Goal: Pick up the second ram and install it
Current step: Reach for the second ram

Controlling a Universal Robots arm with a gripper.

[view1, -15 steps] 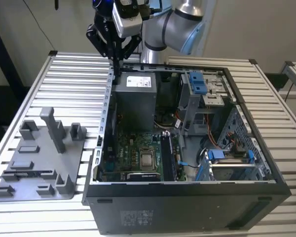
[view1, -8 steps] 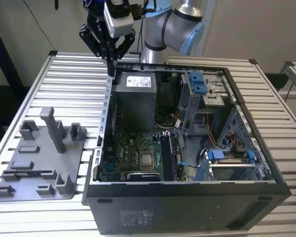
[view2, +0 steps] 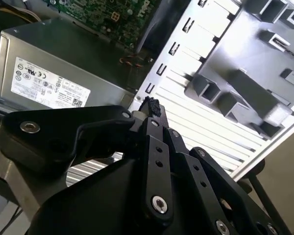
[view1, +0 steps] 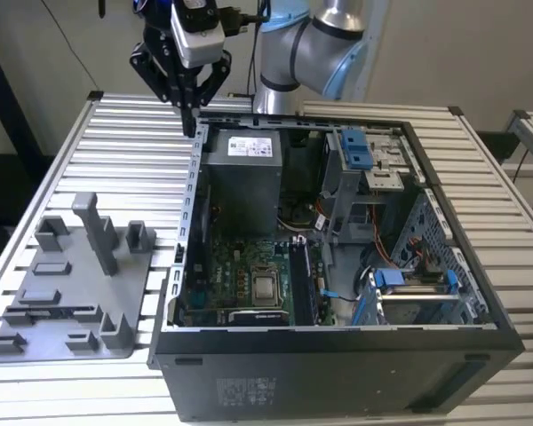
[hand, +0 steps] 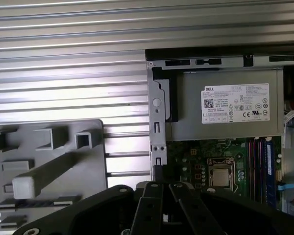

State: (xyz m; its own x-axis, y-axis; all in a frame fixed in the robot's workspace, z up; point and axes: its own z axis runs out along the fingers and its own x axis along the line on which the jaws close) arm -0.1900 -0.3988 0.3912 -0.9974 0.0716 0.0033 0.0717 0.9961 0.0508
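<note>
The slatted table carries an open computer case, with a gray holder plate beside it on the exterior view's left. The gripper, fingers together on nothing, hangs at the case's far left corner. The second ram appears to lie flat in the plate, well apart.

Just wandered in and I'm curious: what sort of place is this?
Probably a robotics lab or test bench for computer assembly: a robot arm stands by an open desktop computer case with its motherboard exposed, on a slatted metal table, beside a gray holder plate.
</note>
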